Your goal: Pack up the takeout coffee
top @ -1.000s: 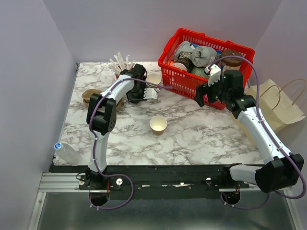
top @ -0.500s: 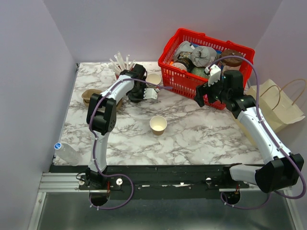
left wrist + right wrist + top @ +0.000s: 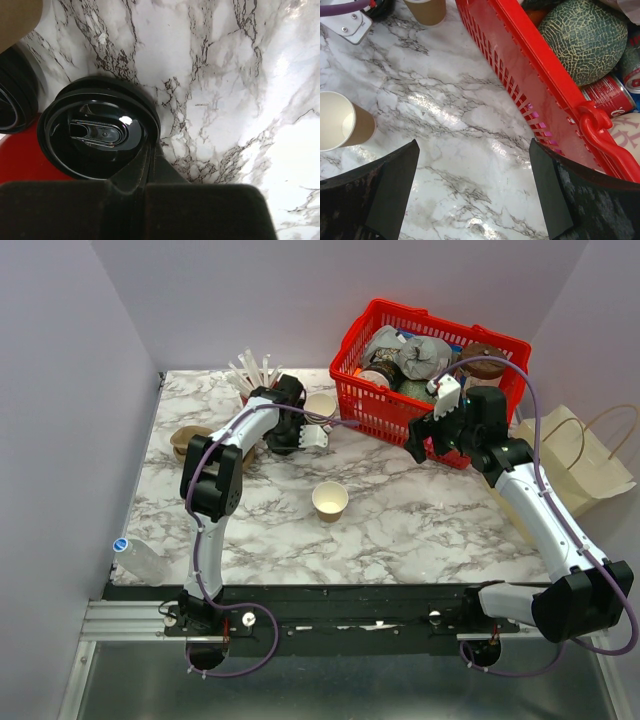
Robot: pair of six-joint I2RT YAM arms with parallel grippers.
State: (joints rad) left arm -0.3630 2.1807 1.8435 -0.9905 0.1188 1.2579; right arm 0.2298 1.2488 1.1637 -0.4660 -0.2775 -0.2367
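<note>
- Against the earlier top views we see no change. Both arms stay where they were, and the kraft cup (image 3: pixel 330 500) has not shifted.
- That kraft cup stands upright and open on the marble table (image 3: pixel 430 530), nearer us and to the left of the red basket (image 3: pixel 385 410), well apart from it and from both grippers.
- The left gripper (image 3: pixel 146 161) sits left of the basket. Only its wrist view shows its jaws closed to a thin seam on the rim of a black lid (image 3: pixel 95 135).
- The right gripper (image 3: pixel 473 165) hovers just beside the basket's front wall. Its wrist view shows the jaws spread wide with nothing between them.
- The right wrist view also shows one netted melon (image 3: pixel 582 37) and a red can (image 3: pixel 610 95) in the basket, which are hard to read from above.
- We count:
  - two arms
  - one basket
  - one single open paper cup, the kraft one, and a stack of cups just left of the basket
  - two black lids in the left wrist view, the other lid (image 3: pixel 12 100) cut off at the frame edge
  - one bundle of white straws (image 3: pixel 252 368)
  - one paper bag (image 3: pixel 590 455) right of the basket
  - one plastic bottle (image 3: pixel 140 560) far to the near left
</note>
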